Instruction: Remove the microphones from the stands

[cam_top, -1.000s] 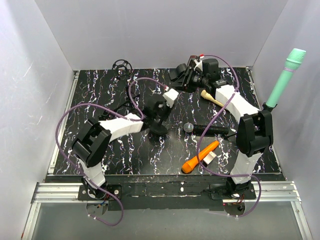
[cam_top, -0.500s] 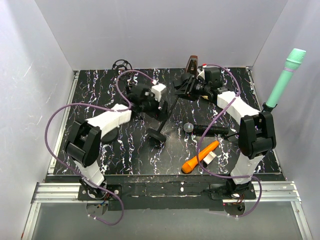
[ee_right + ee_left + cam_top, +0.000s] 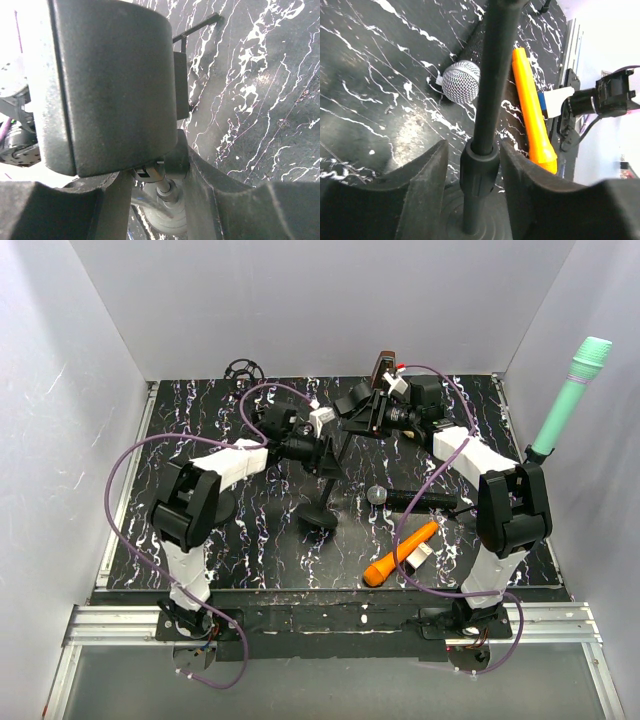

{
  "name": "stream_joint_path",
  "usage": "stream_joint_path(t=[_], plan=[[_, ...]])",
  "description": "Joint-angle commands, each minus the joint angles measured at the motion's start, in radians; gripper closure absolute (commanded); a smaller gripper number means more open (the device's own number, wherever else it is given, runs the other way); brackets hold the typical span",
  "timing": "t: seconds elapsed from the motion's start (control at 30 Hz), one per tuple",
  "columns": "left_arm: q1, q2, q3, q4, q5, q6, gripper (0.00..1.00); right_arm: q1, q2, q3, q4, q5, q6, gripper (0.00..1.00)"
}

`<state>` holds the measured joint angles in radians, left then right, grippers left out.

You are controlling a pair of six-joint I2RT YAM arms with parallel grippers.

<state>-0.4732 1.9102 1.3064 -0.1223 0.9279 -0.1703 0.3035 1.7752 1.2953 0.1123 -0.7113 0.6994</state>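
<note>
A black stand rests its round base [image 3: 318,518] on the marbled table, and its pole [image 3: 492,90] leans up and to the right. At the pole's top, the dark microphone [image 3: 383,368] sits in the clip, and my right gripper [image 3: 372,410] is shut on it. In the right wrist view the microphone body [image 3: 110,85] fills the space above the fingers [image 3: 200,190], with the clip joint [image 3: 175,157] below it. My left gripper [image 3: 327,445] straddles the pole at its collar [image 3: 479,167]. It is open, with a narrow gap on the left side.
A black microphone with a silver head [image 3: 376,494] lies right of the base. An orange microphone [image 3: 400,553] with a white block lies nearer the front. A green microphone [image 3: 570,390] stands at the right wall. A small black ring stand [image 3: 240,370] sits at the back left.
My left gripper lifted from near the stand's base, opened wide, swung to the pole and narrowed around it. The stand's base slid slightly toward the front. The right gripper barely moved.
</note>
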Motion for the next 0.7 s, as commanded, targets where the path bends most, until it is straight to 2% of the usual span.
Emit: stream_joint_path(t=[0.0, 0.03, 0.07, 0.13, 0.17, 0.2, 0.23, 0.27, 0.33, 0.4, 0.43, 0.47, 0.5, 0.57, 0.6, 0.63, 0.67], plan=[[-0.034, 0.001, 0.039, 0.026, 0.029, 0.017, 0.68, -0.003, -0.011, 0.032, 0.066, -0.019, -0.02, 0.99], [-0.042, -0.003, 0.047, 0.003, -0.007, 0.043, 1.0, -0.006, -0.013, 0.03, 0.061, -0.01, -0.014, 0.99], [-0.054, -0.016, 0.057, -0.034, -0.087, 0.079, 1.0, -0.006, -0.02, 0.032, 0.044, 0.01, -0.009, 0.99], [-0.1, -0.074, 0.059, -0.083, -0.348, 0.15, 1.0, -0.007, -0.034, 0.045, -0.037, 0.094, 0.002, 0.99], [-0.187, -0.123, 0.044, -0.076, -0.734, 0.214, 1.0, -0.007, -0.045, 0.064, -0.11, 0.166, -0.001, 0.99], [-0.247, -0.169, 0.006, -0.004, -1.041, 0.327, 1.0, -0.006, -0.054, 0.099, -0.244, 0.3, 0.008, 0.99], [-0.359, -0.193, -0.08, 0.179, -1.439, 0.477, 1.0, -0.004, -0.054, 0.134, -0.389, 0.441, 0.046, 0.99], [-0.375, -0.203, -0.135, 0.352, -1.509, 0.556, 1.0, -0.003, -0.053, 0.154, -0.483, 0.511, 0.089, 0.99], [-0.372, -0.182, -0.102, 0.298, -1.509, 0.542, 1.0, -0.004, -0.056, 0.151, -0.491, 0.504, 0.094, 0.99], [-0.364, -0.152, -0.058, 0.186, -1.5, 0.416, 0.99, -0.004, -0.059, 0.133, -0.459, 0.463, 0.101, 0.99], [-0.36, -0.142, -0.039, 0.096, -1.43, 0.378, 0.83, -0.004, -0.057, 0.122, -0.433, 0.446, 0.101, 0.99], [-0.357, -0.142, -0.03, 0.02, -1.346, 0.342, 0.59, -0.004, -0.056, 0.111, -0.41, 0.428, 0.1, 0.99], [-0.349, -0.145, -0.029, -0.02, -1.256, 0.319, 0.46, -0.003, -0.053, 0.101, -0.381, 0.414, 0.08, 0.99], [-0.326, -0.166, -0.044, -0.069, -1.059, 0.307, 0.29, -0.007, -0.051, 0.072, -0.301, 0.365, 0.043, 0.99], [-0.312, -0.178, -0.051, -0.08, -0.979, 0.317, 0.16, -0.01, -0.049, 0.064, -0.269, 0.343, 0.032, 0.99], [-0.3, -0.191, -0.058, -0.088, -0.959, 0.313, 0.06, -0.017, -0.048, 0.055, -0.237, 0.32, 0.022, 0.99], [-0.279, -0.198, -0.058, -0.099, -0.928, 0.305, 0.05, -0.02, -0.046, 0.045, -0.208, 0.297, 0.009, 0.99]])
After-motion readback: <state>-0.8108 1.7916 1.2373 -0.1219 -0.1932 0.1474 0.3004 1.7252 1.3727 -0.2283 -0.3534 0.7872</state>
